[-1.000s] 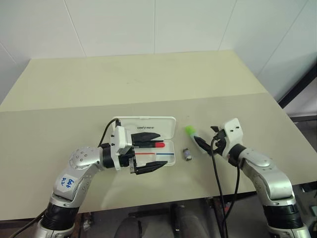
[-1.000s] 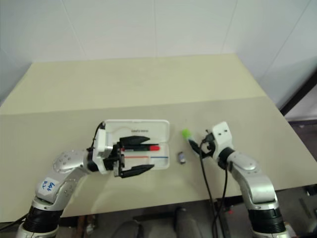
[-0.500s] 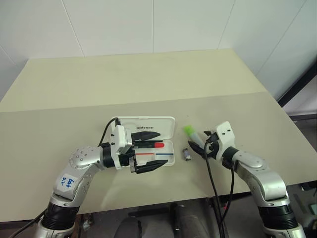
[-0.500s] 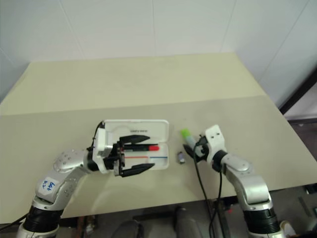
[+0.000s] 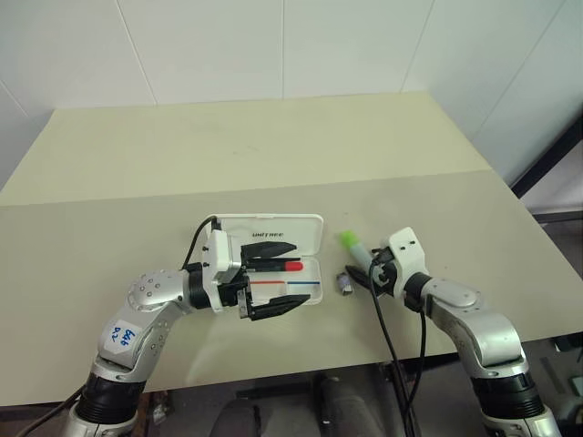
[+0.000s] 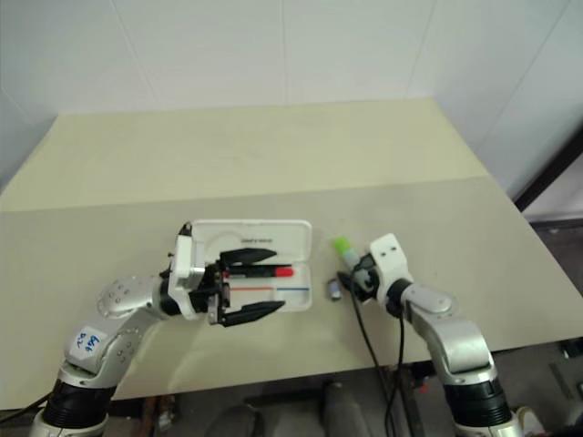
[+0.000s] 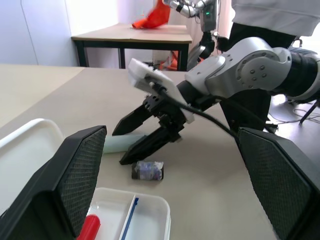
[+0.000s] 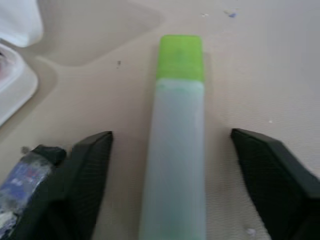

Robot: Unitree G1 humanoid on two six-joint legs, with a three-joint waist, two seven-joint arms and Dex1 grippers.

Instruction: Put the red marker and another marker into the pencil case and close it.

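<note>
The white pencil case lies open near the table's front, lid flat behind the tray. In the tray rests the red marker. My left gripper hovers open over the tray, one finger above the marker and one past the front rim, holding nothing. Right of the case lies another marker, a pale highlighter with a lime-green cap. My right gripper is low over it and open. One finger stands on each side of the pale body, with a gap on both sides.
A small dark grey stub lies between the case and the highlighter, close to my right gripper's fingers. A black cable hangs from the right wrist over the table's front edge. A person in white stands beyond the table, beside a black-legged side table.
My right gripper has dropped and moved left onto the highlighter, so its fingers now straddle the body, and they stand narrower. The left gripper and the case have not moved.
</note>
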